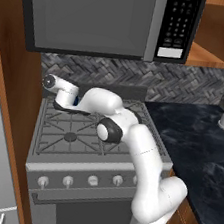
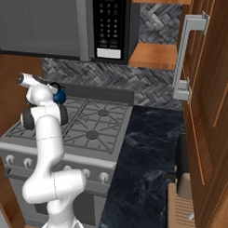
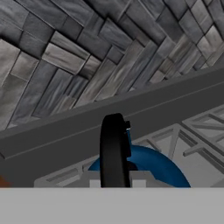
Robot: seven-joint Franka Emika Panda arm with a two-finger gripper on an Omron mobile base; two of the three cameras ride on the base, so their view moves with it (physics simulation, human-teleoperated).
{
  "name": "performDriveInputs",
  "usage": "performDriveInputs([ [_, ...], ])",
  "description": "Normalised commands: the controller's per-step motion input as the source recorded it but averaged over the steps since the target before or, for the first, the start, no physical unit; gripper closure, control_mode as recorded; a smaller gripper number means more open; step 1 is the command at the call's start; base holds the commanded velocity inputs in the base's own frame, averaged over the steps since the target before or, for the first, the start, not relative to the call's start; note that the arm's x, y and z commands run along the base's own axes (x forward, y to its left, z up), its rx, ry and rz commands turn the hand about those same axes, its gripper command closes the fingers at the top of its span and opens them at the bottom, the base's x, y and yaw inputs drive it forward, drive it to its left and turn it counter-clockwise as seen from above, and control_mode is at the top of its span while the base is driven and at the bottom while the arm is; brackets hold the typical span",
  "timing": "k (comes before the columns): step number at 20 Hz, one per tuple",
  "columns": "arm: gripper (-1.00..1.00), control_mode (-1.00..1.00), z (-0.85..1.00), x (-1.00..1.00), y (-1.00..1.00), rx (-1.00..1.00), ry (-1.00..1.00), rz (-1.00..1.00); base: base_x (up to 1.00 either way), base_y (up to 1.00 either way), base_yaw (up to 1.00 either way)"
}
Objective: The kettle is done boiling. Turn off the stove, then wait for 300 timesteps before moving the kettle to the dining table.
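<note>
Jaws closed on the kettle's black arched handle, gripper (image 3: 114, 181) above the rear left burner, grey stove (image 1: 80, 135) beneath them, herringbone tile backsplash (image 3: 78, 57) just beyond, dark-blue kettle (image 3: 153, 168) directly below

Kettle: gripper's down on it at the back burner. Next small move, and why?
Probably a short straight lift. In the hand view the black handle of the kettle rises right at the gripper, which looks shut on it, and the kettle sits on the stove's back-left grate. Lifting clears the grates before any carry toward the dining table.
</note>
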Motion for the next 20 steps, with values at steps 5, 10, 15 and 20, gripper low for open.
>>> performDriveInputs([
  [5,1.0,-1.0,0.0,0.0,0.0,0.0,0.0,0.0,0.0,0.0,0.0],
  [10,1.0,-1.0,0.0,-0.12,0.0,0.0,0.0,-0.01,0.0,0.0,0.0],
  [15,1.0,-1.0,0.12,-0.22,-0.09,0.02,0.0,-0.03,0.0,0.0,0.0],
  [20,1.0,-1.0,0.26,-0.14,-0.3,0.01,-0.01,0.0,0.0,0.0,0.0],
])
